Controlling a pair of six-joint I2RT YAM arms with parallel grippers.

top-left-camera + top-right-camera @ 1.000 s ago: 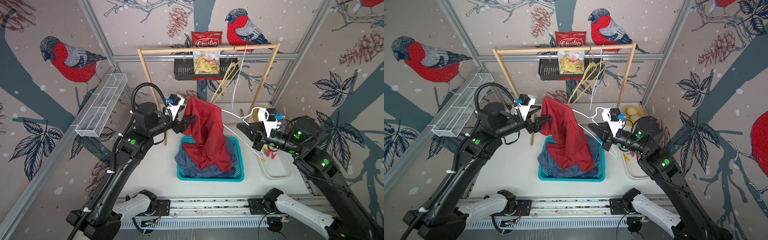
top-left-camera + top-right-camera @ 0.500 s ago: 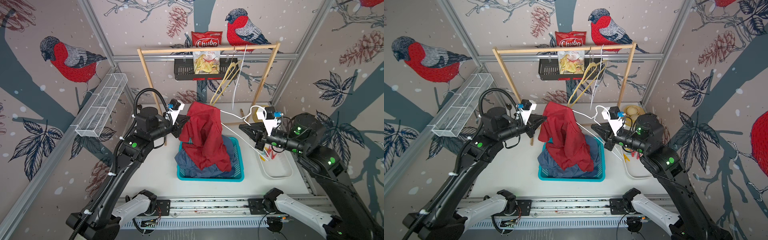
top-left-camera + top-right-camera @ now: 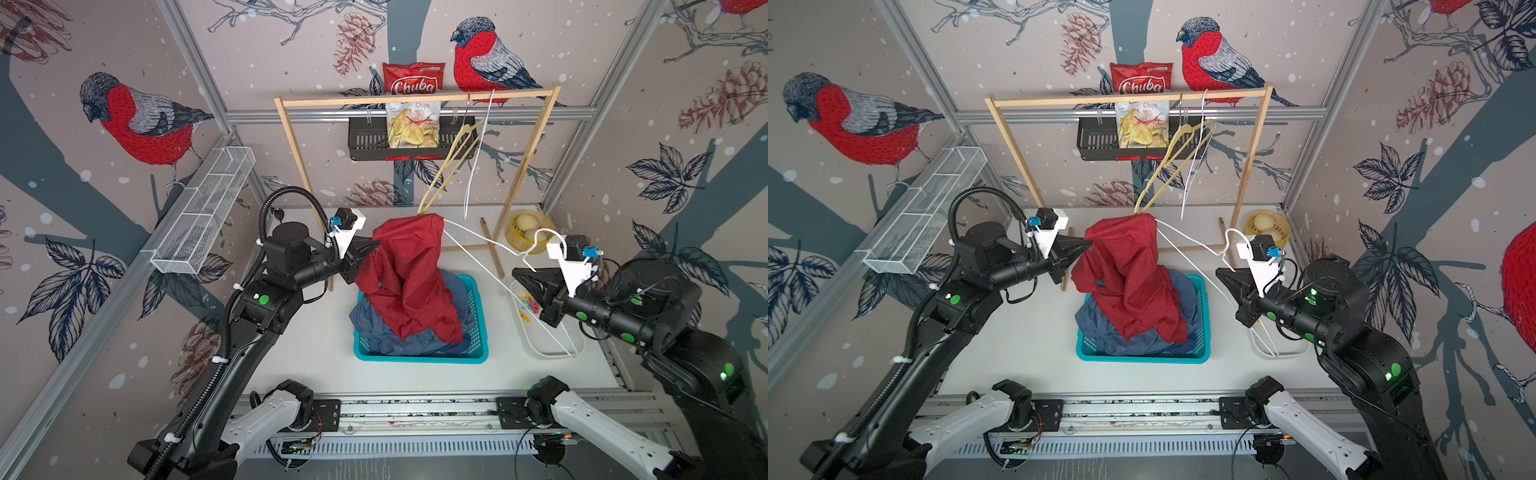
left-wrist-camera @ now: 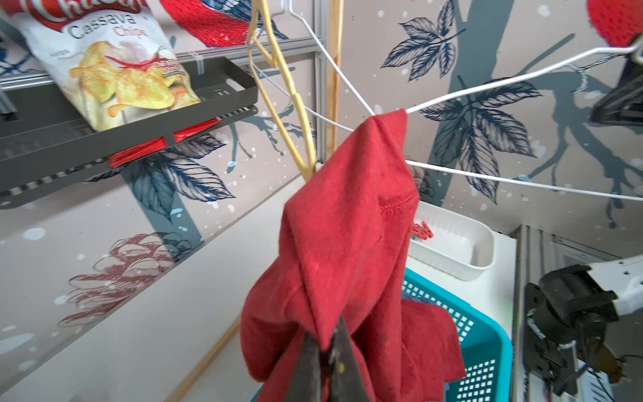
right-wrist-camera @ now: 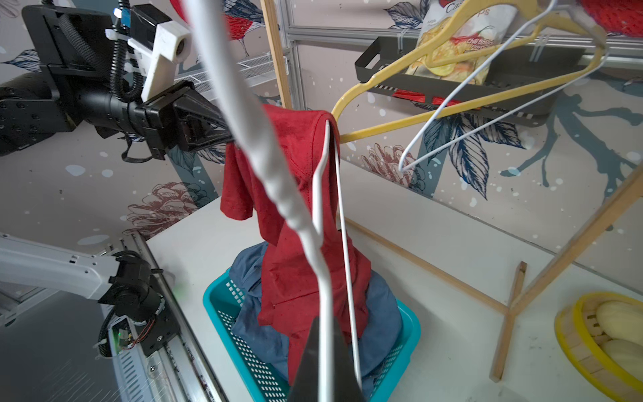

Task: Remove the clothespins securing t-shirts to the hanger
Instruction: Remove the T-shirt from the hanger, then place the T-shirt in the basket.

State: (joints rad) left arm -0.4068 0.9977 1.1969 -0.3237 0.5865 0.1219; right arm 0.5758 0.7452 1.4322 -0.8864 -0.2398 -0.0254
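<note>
Standing in black rack (image 3: 365,143), bag (image 3: 412,120) lettered "Chuba Cassava Chips"

Red t-shirt (image 3: 409,276) over teal basket (image 3: 419,358)

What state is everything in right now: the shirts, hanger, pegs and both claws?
white hanger: tilted
red shirt: draped over white hanger's end
blue shirt: crumpled in basket
clothespins: loose in tray
left gripper: shut on red shirt
right gripper: shut on white hanger
</note>
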